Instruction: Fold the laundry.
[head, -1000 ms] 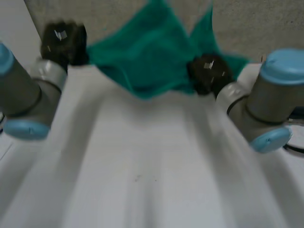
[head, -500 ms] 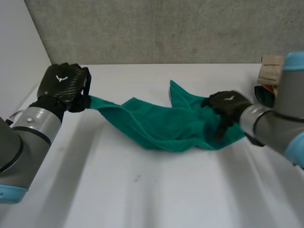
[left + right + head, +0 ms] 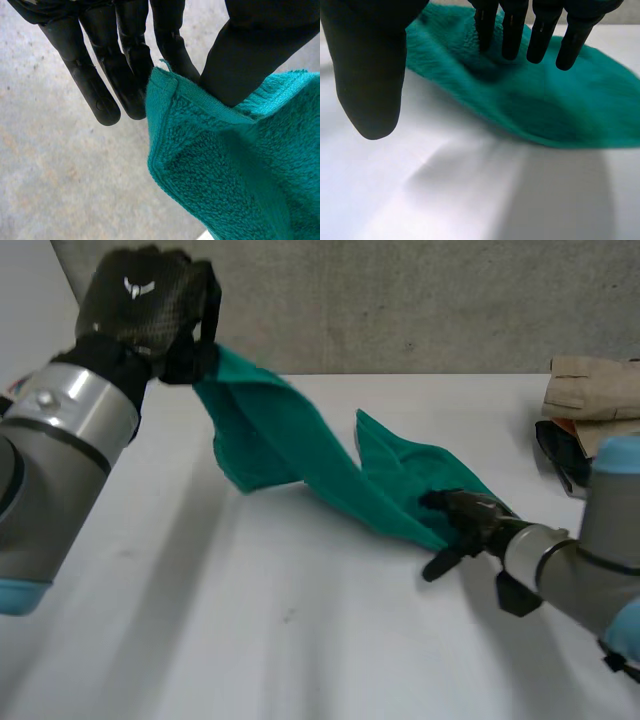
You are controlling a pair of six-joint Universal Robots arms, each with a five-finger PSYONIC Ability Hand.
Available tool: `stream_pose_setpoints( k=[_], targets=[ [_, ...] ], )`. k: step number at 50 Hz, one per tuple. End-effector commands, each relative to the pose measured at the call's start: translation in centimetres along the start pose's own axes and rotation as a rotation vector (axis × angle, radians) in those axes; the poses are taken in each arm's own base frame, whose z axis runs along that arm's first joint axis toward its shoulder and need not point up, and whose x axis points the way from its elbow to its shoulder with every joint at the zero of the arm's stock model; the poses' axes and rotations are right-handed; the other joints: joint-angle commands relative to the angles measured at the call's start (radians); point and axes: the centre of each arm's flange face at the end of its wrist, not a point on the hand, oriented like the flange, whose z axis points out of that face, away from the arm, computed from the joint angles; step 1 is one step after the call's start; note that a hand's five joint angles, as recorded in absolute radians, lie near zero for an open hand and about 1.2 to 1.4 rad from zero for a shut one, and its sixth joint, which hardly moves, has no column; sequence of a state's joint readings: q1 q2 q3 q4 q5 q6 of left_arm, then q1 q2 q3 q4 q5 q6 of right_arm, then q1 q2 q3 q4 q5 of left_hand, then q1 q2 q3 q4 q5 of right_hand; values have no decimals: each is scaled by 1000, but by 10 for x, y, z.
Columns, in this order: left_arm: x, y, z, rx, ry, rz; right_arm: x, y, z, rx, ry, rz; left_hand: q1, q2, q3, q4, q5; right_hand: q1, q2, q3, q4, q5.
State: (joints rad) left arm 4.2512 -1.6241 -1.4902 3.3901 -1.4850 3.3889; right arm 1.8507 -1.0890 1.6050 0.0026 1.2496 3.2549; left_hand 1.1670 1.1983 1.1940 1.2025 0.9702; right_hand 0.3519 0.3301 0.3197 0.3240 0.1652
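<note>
While the left hand (image 3: 140,310) is raised high above the far left side of the table (image 3: 300,640), it pinches one corner of the green towel (image 3: 300,450). In the left wrist view the hemmed corner sits clamped between the thumb (image 3: 250,55) and the nearest fingers (image 3: 172,50), with the other fingers straight beside it. From that grip the towel hangs and slopes down across the middle of the table to its other end, which lies on the white surface at the right. The right hand (image 3: 465,525) rests low on that end, at the towel's near edge. The right wrist view shows its fingers (image 3: 512,30) straight, their tips pressing on the cloth, and its thumb (image 3: 370,75) spread wide over bare table, grasping nothing. A fold of the towel stands up just beyond the right hand. At the table's far right edge lies a folded beige cloth (image 3: 595,390) with a dark object (image 3: 555,455) just in front of it, both well apart from the towel. A grey wall (image 3: 400,300) runs behind.
</note>
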Motion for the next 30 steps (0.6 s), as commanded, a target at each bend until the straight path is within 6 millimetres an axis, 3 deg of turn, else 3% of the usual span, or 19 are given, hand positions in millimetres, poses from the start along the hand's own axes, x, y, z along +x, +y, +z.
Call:
stream_pose_setpoints(
  k=[1, 3, 8, 10, 13, 16, 18, 20, 22, 27, 30],
  targets=[
    [1, -38, 7, 69, 12, -19, -24, 15, 26, 25, -30, 43, 229, 198, 202, 194, 252, 56, 78, 88, 84, 68],
    [1, -44, 9, 81, 12, -25, -29, 15, 36, 55, 1, 18, 229, 198, 202, 194, 252, 129, 151, 161, 157, 141],
    [-6, -60, 10, 114, -19, -53, -22, -2, 50, 160, 103, 4, 229, 198, 202, 194, 252, 475, 497, 507, 503, 487],
    [-9, -63, 10, 122, -36, -58, -18, -8, 56, 215, 135, -11, 229, 198, 202, 194, 252, 1011, 1033, 1043, 1039, 1023],
    [-12, -63, 10, 117, -58, -60, -13, -18, 59, 274, 151, -43, 229, 198, 202, 194, 252, 1044, 1066, 1077, 1072, 1057],
    [-14, -58, 10, 99, -68, -57, 4, -31, 57, 295, 190, -83, 229, 198, 202, 194, 252, 1044, 1066, 1077, 1072, 1057],
    [-16, -55, 10, 88, -73, -55, 25, -50, 48, 321, 242, -157, 229, 198, 202, 194, 252, 1044, 1066, 1077, 1072, 1057],
    [-24, -48, 8, 61, -95, -47, 33, -68, 39, 350, 264, -230, 229, 198, 202, 194, 252, 1044, 1066, 1077, 1072, 1057],
    [-33, -41, 7, 38, -123, -38, 34, -98, 18, 400, 277, -364, 229, 198, 202, 194, 252, 1044, 1066, 1077, 1072, 1057],
    [-71, 0, 4, -94, -225, -10, 6, -143, -39, 435, 259, -640, 229, 198, 202, 194, 252, 1044, 1066, 1077, 1072, 1057],
    [-78, 17, -2, -169, -239, -11, -12, -165, -74, 436, 258, -743, 229, 198, 202, 194, 252, 1044, 1066, 1077, 1072, 1057]
  ],
)
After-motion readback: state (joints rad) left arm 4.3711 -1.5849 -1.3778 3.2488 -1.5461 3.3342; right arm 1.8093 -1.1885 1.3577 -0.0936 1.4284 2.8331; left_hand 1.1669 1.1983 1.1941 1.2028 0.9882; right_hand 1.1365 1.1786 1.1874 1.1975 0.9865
